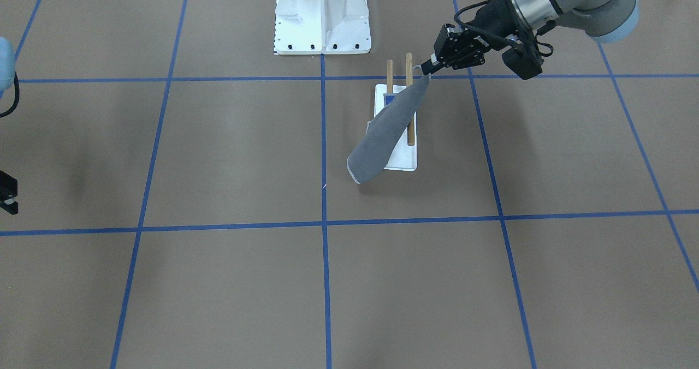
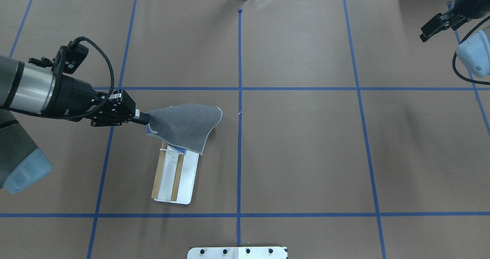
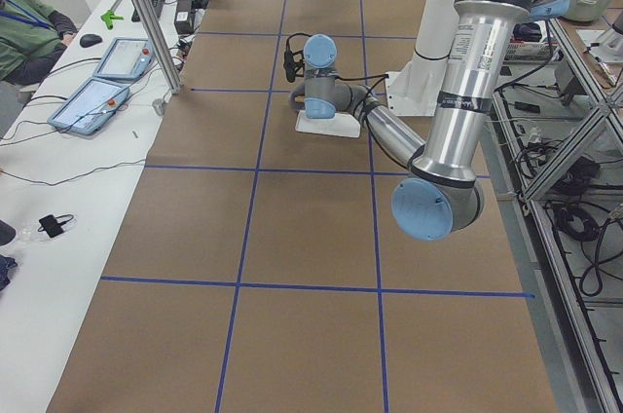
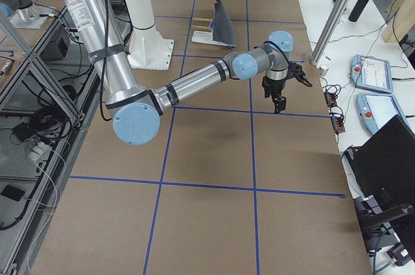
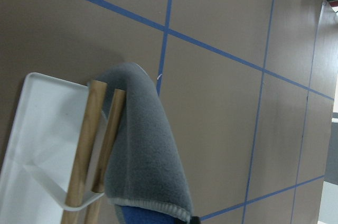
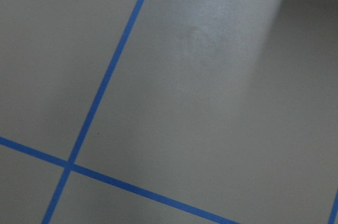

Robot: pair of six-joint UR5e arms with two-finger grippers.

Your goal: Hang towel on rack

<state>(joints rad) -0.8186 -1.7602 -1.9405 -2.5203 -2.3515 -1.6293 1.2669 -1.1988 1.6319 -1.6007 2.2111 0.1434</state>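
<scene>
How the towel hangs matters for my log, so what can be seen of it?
The towel is a small soft cloth, fleecy dark grey with a pale stitched edge. Blue shows on its other side near the pinched corner. The left gripper holds that corner in shut jaws, and the cloth hangs slack over one end of the rack, beside its wooden dowels. Whether it touches them cannot be told.

You see a dark grey cloth towel (image 2: 183, 127), blue underneath with pale edging, a white-based rack (image 2: 189, 176) with brown wooden dowels, and a blue-gridded brown table (image 2: 306, 155).
</scene>
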